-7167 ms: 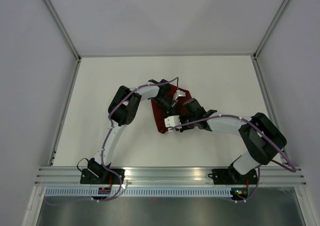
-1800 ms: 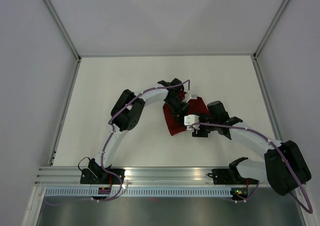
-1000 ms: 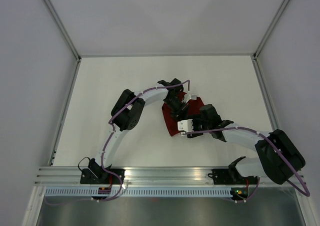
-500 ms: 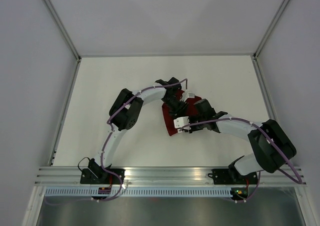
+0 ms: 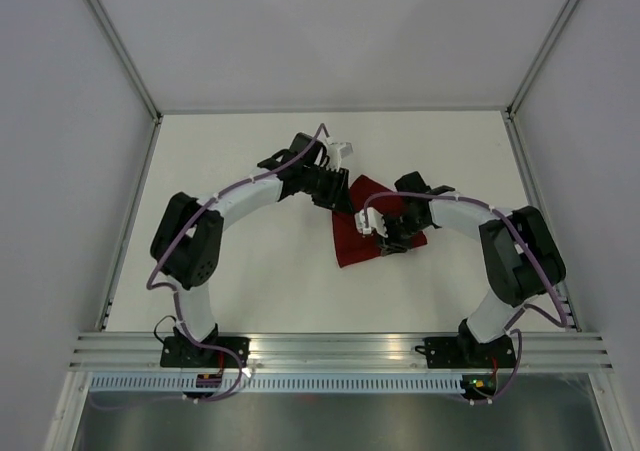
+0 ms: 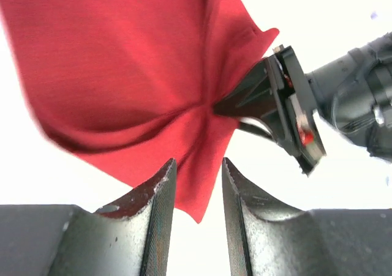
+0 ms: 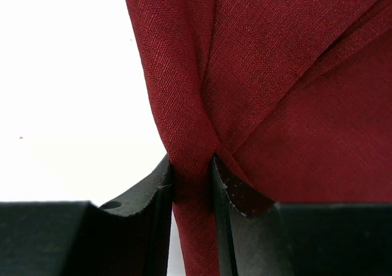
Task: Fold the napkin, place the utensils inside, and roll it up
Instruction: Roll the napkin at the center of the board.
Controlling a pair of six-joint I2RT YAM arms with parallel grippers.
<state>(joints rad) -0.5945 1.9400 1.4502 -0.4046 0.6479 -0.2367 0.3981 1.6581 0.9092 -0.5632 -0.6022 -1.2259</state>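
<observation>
At the middle of the tabletop [image 5: 230, 171], the napkin [image 5: 352, 247] lies bunched and partly doubled over between the two arms. Right hand [image 7: 192, 166] is pressed together on a gathered ridge of cloth. Left hand [image 6: 195, 169] has its fingers narrowly apart. A free napkin corner lies below the raised fingertips, not clamped as far as I can see.

My read on the step: fold stage, unfinished. The cloth puckers around the right hand's pinch and there's no clean fold edge. No fork shows in any view, and I can't tell if it's under the cloth or elsewhere.

Next move calls for:
- left hand closing on that corner
- both hands drawing apart to take out the pucker
- laying the layer flat with edges lined up

It's thin cloth, so pull gently.

View differences:
- Top camera gives the layout: napkin outline, both arms converging. The hands hide the grasp points.
- Left wrist view shows the right hand's pinch side-on, creases radiating from it, plus the loose corner.
- Right wrist view alone shows the ridge seated squarely between the pads, with cloth running on below them.
</observation>
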